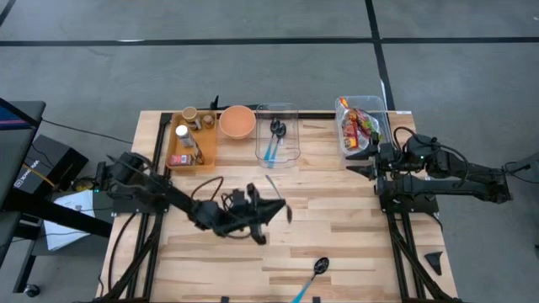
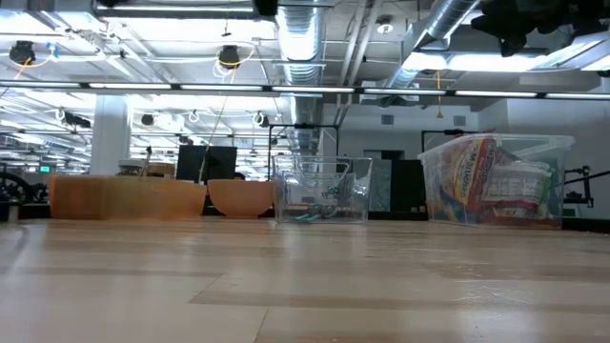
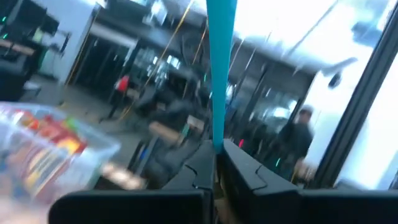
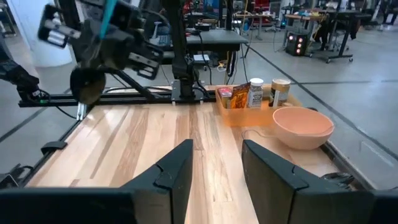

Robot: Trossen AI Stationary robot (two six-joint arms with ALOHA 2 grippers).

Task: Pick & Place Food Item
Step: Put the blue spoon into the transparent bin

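Left jaws (image 3: 214, 163) around blue-handled spoon (image 3: 219, 68).

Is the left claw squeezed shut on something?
Yes, shut. The left claw has its fingers pinched on the blue spoon handle, which sticks out between them.

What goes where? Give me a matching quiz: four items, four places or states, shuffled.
1. orange bowl
2. snack packets
3. loose spoon
4. left gripper

A. in the clear bin
B. shut on a blue spoon handle
C. lying alone on the table, away from the containers
D. between the tray and the spoon container

Pairs: 1-D, 2-A, 3-C, 4-B
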